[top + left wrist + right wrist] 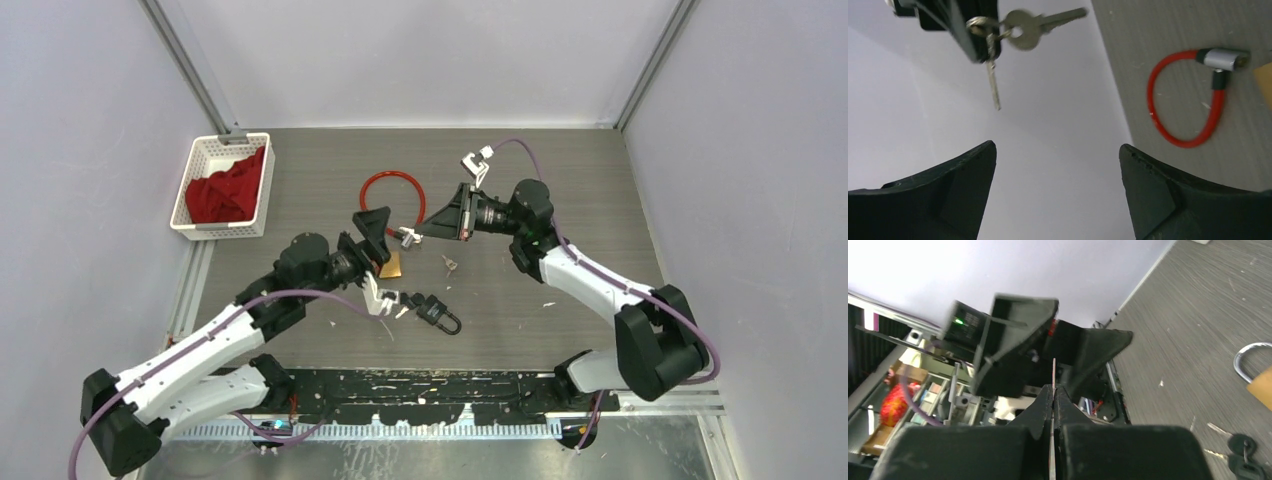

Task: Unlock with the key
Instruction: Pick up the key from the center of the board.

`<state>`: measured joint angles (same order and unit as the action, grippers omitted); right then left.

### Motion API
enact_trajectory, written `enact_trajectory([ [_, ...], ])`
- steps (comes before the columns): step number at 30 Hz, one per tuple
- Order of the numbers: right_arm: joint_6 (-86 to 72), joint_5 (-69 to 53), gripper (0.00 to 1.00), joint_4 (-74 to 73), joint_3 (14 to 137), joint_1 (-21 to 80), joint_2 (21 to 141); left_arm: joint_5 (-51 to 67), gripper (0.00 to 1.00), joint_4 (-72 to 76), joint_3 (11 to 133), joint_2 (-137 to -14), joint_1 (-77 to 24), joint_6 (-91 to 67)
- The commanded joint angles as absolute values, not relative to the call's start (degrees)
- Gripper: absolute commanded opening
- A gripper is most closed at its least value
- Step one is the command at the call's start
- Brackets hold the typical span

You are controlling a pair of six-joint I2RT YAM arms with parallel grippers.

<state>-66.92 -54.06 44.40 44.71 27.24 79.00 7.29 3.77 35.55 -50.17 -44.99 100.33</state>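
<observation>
Black left hand (pixel 1057 146) gapes wide, empty; right hand (pixel 1053 390) pinches tight on a thin silver key (pixel 1024 31). Grey wood-grain bench (pixel 600 180), pale lilac walls (pixel 420 60). Glossy red cable lock (pixel 1150 95), perhaps rubber-coated, lies curled.

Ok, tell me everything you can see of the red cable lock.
The red cable lock lies flat on the grey table, near its middle. A glossy red coated cable forms a closed loop; both ends enter a short silver metal cylinder through black collars, one at its end, one at its side. It looks locked, no key in it. Only the table touches it.
</observation>
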Motion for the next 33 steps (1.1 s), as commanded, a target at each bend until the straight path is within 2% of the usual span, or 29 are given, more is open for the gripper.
enact_trajectory([
  [1,-48.0,-53.6,0.01,25.4,50.5,27.3,73.8,6.8,0.92,-24.2,52.7,-49.3,-44.9,69.8],
  [6,-37.6,-53.6,0.01,18.9,52.1,28.3,70.8,15.9,0.88,-50.4,73.8,-59.1,-44.5,38.6],
  [10,-30.0,-54.0,0.01,11.3,54.8,30.6,69.8,28.9,0.79,-55.3,77.0,-62.1,-40.6,23.6],
  [13,-27.3,-55.2,0.01,9.3,55.5,32.2,69.0,37.4,0.76,-56.8,78.3,-63.8,-37.5,15.9],
  [17,-27.1,-58.1,0.01,9.2,55.9,33.3,68.7,50.3,0.72,-60.6,80.6,-68.7,-33.1,8.9],
  [20,-26.2,-59.3,0.01,8.0,56.4,34.0,68.9,56.5,0.64,-61.0,81.8,-70.5,-30.9,6.3],
  [26,-26.5,-59.9,0.01,7.9,57.1,34.8,69.6,60.2,0.62,-58.8,80.8,-69.7,-30.8,3.0],
  [33,-31.1,-62.2,0.01,13.7,56.6,37.0,71.7,59.3,0.56,-55.3,79.5,-69.4,-30.7,-0.1],
])
